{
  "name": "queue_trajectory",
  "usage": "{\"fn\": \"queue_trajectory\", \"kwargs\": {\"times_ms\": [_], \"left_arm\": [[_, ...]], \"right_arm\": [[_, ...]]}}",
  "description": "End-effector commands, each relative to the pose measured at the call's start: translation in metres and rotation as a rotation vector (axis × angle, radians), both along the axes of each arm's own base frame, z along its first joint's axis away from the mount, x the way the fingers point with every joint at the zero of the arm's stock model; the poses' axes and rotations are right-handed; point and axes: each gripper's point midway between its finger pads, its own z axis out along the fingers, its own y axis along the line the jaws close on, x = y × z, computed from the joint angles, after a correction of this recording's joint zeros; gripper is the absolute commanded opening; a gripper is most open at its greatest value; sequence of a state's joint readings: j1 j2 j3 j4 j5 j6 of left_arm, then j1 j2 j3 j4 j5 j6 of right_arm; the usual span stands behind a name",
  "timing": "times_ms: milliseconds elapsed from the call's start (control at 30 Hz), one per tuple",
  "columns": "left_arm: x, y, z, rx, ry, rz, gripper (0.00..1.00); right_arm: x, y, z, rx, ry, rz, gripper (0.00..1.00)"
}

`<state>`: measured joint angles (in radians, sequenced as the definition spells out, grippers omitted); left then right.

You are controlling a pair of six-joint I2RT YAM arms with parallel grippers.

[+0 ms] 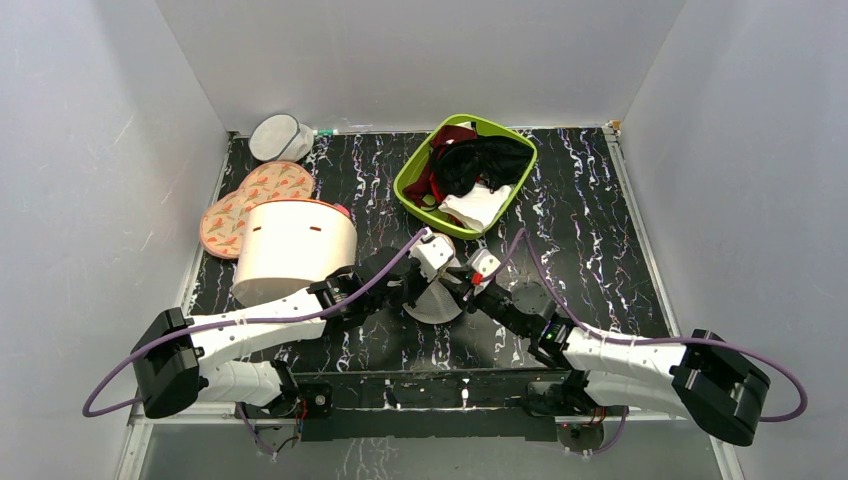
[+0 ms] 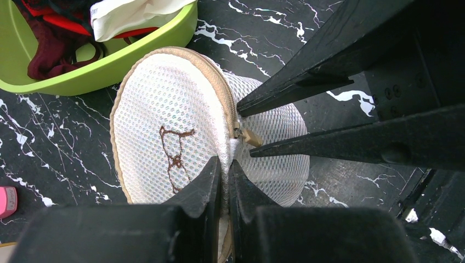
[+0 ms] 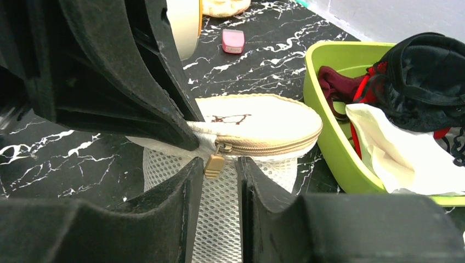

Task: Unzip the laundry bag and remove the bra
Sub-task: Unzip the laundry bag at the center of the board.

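The laundry bag [image 1: 435, 303] is a round off-white mesh pouch with a tan zip, lying between my two grippers at the table's near middle. My left gripper [image 2: 225, 165] is shut on the bag's mesh at the seam beside the zip. In the right wrist view it [image 3: 189, 137] pinches the fabric left of the slider. My right gripper [image 3: 219, 164] is open, and the tan zip pull [image 3: 214, 165] hangs between its fingertips, close to the left one. In the left wrist view its fingers [image 2: 285, 148] straddle the pull [image 2: 252, 137]. The zip is shut. The bra is in the laundry bag.
A green basket [image 1: 413, 172] at the back holds a black garment [image 1: 480, 162], dark red cloth [image 3: 334, 82] and a white cloth [image 1: 478, 207]. A large cream cylinder [image 1: 295, 250] lies left of the bag. A grey mesh pouch [image 1: 278, 138] and flat patterned pouches [image 1: 250, 205] are at the back left. A small pink object [image 3: 233, 41] lies near the cylinder.
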<state>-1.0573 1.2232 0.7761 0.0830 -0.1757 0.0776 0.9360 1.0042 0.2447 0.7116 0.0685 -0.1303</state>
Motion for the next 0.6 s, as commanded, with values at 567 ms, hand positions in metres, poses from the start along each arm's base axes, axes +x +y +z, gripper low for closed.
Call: {"fn": "queue_trajectory", "kwargs": {"times_ms": [567], "left_arm": [[0.001, -0.01, 0.021, -0.044, -0.002, -0.015, 0.0]], "right_arm": [[0.009, -0.004, 0.024, 0.054, -0.045, -0.057, 0.19]]}}
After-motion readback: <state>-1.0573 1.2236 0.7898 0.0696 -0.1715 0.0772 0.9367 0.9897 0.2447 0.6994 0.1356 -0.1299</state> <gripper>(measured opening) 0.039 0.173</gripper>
